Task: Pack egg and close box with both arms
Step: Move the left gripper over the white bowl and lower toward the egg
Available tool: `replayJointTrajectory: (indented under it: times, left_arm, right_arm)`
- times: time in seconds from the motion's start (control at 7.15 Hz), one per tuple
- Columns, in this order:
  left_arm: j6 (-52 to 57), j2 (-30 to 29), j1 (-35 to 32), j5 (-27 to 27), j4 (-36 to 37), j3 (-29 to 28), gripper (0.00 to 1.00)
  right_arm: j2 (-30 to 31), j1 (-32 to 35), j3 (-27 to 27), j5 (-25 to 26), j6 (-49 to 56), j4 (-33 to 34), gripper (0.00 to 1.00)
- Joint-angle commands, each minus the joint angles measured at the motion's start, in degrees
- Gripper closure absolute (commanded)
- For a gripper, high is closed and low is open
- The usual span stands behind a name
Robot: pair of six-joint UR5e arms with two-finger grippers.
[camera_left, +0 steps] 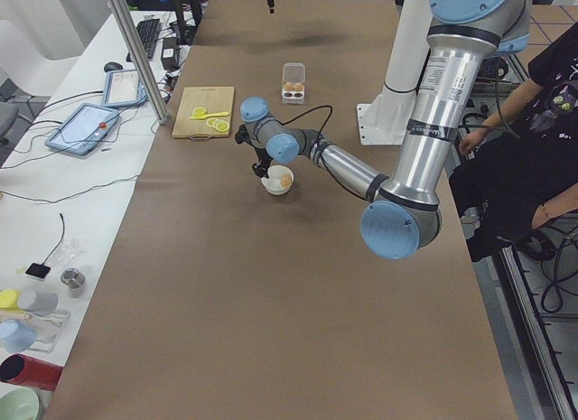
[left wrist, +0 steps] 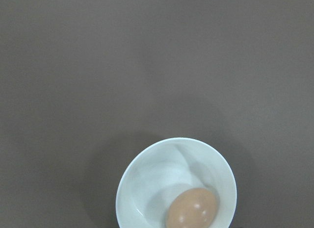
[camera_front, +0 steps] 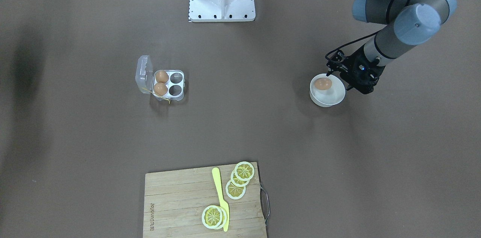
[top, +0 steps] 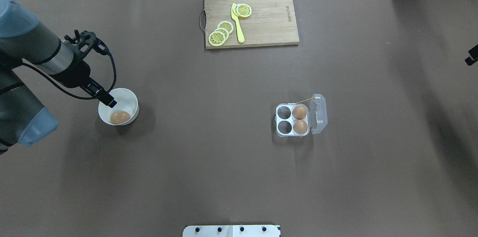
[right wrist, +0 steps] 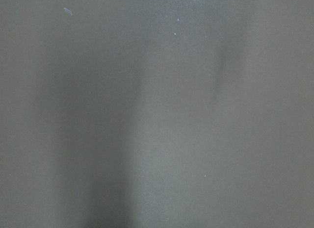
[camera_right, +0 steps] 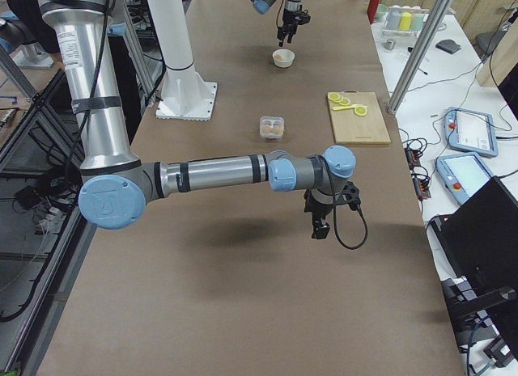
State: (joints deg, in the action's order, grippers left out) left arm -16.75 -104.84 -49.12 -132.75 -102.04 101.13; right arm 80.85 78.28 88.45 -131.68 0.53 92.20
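The egg (top: 120, 117) lies in the white bowl (top: 131, 97) on the bench's (top: 224, 169) left side. The left claw (top: 109, 102) hangs over the bowl's far-left rim, with the egg just beside its tip on the robot's side. This claw is open. The box (top: 292, 120) sits well to the right, its lid open, holding two eggs (top: 299, 112). The right claw (camera_right: 320, 228) hangs over bare bench, and its state is unclear.
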Motion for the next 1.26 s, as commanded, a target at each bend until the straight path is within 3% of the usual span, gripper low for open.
replayJointTrajectory:
  times: [0.0,1.12]
  left_arm:
    - [0.14,0.16,1.13,0.65,0.00,-0.49,0.18]
    - [3.48,-0.45,4.91,0.48,0.18,-4.18,0.26]
  right_arm:
    - [-0.08,-0.05,-0.03,-0.33,-0.09,0.09,0.00]
    - [0.01,-0.05,-0.12,-0.59,-0.26,-0.09,0.00]
